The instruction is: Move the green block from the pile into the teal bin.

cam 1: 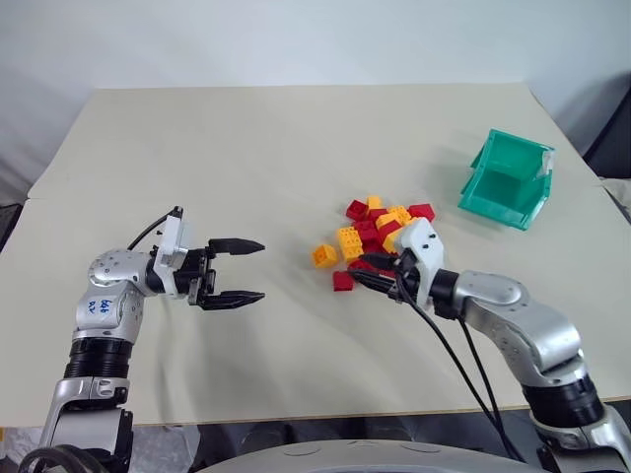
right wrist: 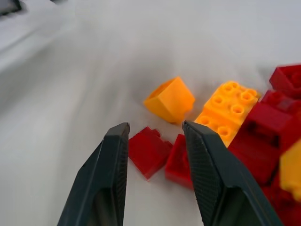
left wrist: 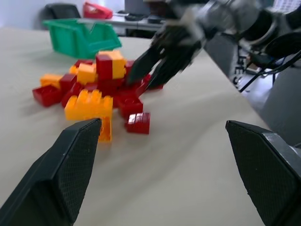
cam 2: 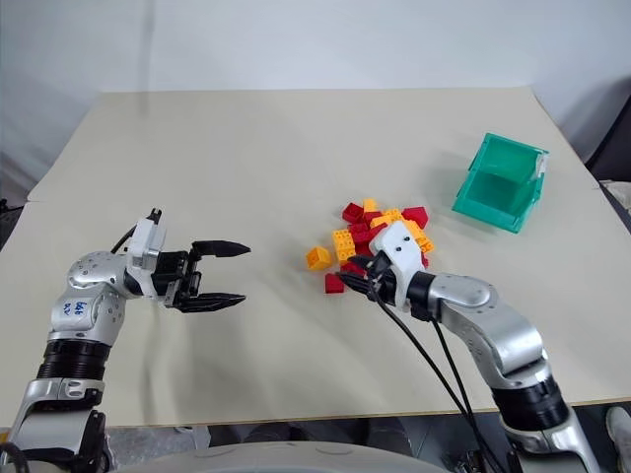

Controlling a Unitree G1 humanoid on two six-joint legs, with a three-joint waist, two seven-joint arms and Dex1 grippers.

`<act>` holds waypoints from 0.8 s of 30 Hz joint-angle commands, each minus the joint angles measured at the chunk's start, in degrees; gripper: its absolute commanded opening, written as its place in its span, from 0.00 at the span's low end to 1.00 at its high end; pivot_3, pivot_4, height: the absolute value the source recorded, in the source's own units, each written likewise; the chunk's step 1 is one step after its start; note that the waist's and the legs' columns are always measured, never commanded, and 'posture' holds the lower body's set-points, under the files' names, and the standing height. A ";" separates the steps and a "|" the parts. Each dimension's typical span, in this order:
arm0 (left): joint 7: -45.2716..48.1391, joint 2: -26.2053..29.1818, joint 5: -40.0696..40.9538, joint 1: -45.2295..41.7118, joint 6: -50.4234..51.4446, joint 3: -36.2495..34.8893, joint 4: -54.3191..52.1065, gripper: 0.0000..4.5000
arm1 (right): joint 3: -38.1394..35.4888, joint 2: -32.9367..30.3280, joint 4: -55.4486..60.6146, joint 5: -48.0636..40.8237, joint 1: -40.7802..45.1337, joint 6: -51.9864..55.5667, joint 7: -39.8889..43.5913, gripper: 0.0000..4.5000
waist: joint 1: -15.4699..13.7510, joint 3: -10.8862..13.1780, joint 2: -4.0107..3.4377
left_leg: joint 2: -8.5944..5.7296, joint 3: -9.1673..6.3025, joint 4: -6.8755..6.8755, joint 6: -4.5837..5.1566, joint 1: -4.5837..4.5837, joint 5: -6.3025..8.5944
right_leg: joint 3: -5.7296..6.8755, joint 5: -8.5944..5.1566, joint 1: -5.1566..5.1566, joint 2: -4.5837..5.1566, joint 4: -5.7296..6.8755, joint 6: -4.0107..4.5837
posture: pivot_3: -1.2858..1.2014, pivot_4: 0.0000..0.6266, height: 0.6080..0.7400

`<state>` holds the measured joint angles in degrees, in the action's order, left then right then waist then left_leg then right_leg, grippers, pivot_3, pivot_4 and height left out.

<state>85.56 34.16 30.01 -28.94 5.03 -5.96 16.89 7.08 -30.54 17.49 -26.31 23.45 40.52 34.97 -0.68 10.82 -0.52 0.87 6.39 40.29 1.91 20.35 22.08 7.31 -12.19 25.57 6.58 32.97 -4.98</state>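
Observation:
The pile [cam 1: 380, 229] of red and yellow-orange bricks lies right of the table's middle. The green block is hidden among them or out of view. The teal bin [cam 1: 498, 207] stands tilted at the far right, beyond the pile. My right gripper [cam 1: 370, 278] sits low at the pile's near left edge; its jaws stand partly apart and hold nothing. A loose red brick [right wrist: 148, 150] lies on the table just past its fingertips. My left gripper [cam 1: 258, 270] hovers open and level at the left, pointing toward the pile.
A lone orange brick [cam 1: 324, 256] and a lone red brick [cam 1: 342, 281] lie at the pile's left fringe. The beige table [cam 1: 246, 148] stretches bare to the left and back. Black cables [cam 1: 463, 365] trail from my right wrist.

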 commanded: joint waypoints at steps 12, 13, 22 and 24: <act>0.27 -0.05 0.77 1.16 -1.81 -0.90 -0.89 1.00 | -2.73 2.11 -6.85 6.07 2.86 -15.45 3.41 0.38 | 1.11 0.00 0.00 | 0.06 0.18 -0.01 -0.07 -0.03 -0.04 | -0.02 0.00 0.00 -0.05 0.03 -0.01 | 0.52 0.24 1.00; 0.18 -0.08 0.78 1.29 -1.86 -0.92 -1.00 1.00 | -2.64 1.91 -5.98 6.28 2.39 -16.87 4.06 0.38 | 1.11 0.00 0.00 | 0.07 0.18 -0.01 -0.07 -0.04 -0.04 | -0.02 0.00 0.00 -0.06 0.03 0.00 | 0.52 0.24 1.00; -1.03 -0.68 0.56 2.09 -2.20 -0.51 -1.54 1.00 | -3.66 -6.05 2.80 9.49 -1.76 -17.01 8.22 0.38 | 0.80 -0.01 0.01 | 0.05 0.20 0.00 -0.07 -0.05 -0.04 | -0.06 0.01 0.00 -0.04 0.05 -0.02 | 0.52 0.24 1.00; -0.99 -0.72 0.52 2.15 -2.29 -0.38 -1.50 1.00 | -6.34 -9.71 4.41 8.95 -3.67 -15.12 9.27 0.30 | 0.64 0.00 0.01 | 0.06 0.19 0.00 -0.07 -0.05 -0.04 | -0.06 0.01 -0.01 -0.01 0.06 -0.02 | 0.52 0.24 1.00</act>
<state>84.56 33.43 30.25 -26.73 3.48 -5.79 16.45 4.53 -38.39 19.00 -16.61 20.36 24.32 43.35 -0.04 10.81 -0.51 0.93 6.58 40.30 1.85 20.32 22.04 7.25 -12.19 25.57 6.59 33.02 -5.00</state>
